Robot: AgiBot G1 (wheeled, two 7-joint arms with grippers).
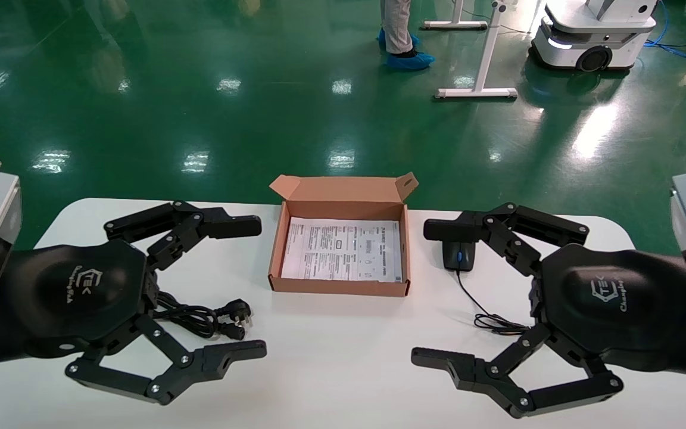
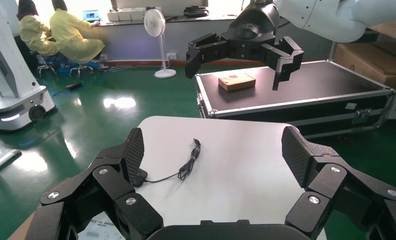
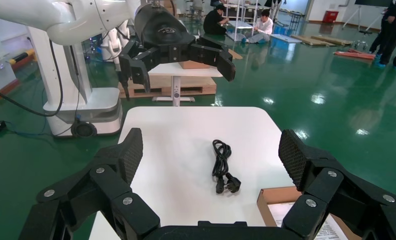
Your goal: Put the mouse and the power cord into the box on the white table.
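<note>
1. The mouse (image 1: pixel 458 257) lies on the white counter (image 1: pixel 343 351) just to the right of the box (image 1: pixel 339 286), its scroll wheel lit blue, its thin cable trailing toward the robot and ending in a small bundle near the right gripper.
2. The power cord (image 1: pixel 203 316) lies coiled on the counter to the left of the box, its three-prong plug pointing toward the box and apart from it.
3. The box sits open at the middle of the counter, flap lid standing up at the far side; only the printed paper sheet (image 1: pixel 345 249) lines its bottom.
4. The left gripper (image 1: pixel 248 288) hovers above the cord with fingers spread wide, holding nothing.
5. The right gripper (image 1: pixel 432 292) hovers on the mouse side, also spread wide and empty; its far finger reaches over the mouse in the head view.
6. Judged from this, nothing is packed yet: both items remain outside the box, so both picks and both placements are left.
</note>
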